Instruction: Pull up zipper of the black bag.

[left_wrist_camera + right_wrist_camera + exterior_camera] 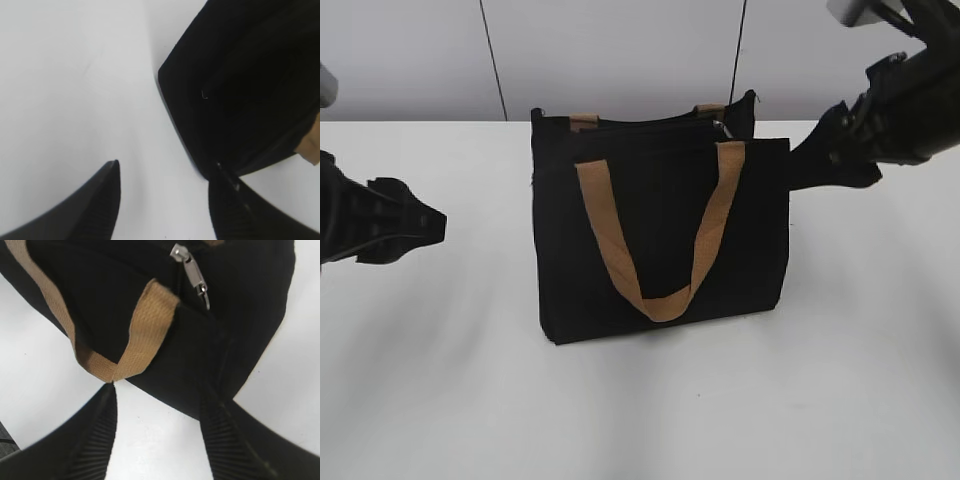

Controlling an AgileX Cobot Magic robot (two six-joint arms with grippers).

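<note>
- The black bag stands upright on a plain white table, about mid-table, its broad front panel facing the near side.
- Behind the table runs a pale wall crossed by two thin dark vertical lines.
- The bag is a rectangular fabric tote; one tan webbing handle hangs down over the front in a U-shaped loop, and short tan ends of a second handle show at the far top edge.
- The zipper runs along the bag's top edge; its small silvery pull tab sits near the right end of the top and hangs slightly downward.
- The right gripper is at the bag's upper right corner, with its dark ribbed fingers spread apart and nothing between them; in the right wrist view one finger's tip shows in front of the bag's fabric, well away from the pull tab, while the tab itself stays free of both fingers.
- The left gripper is low over the table, left of the bag, its jaws parted and empty; in the left wrist view one fingertip appears right beside the bag's lower corner, though it is well clear of the bag.
</note>
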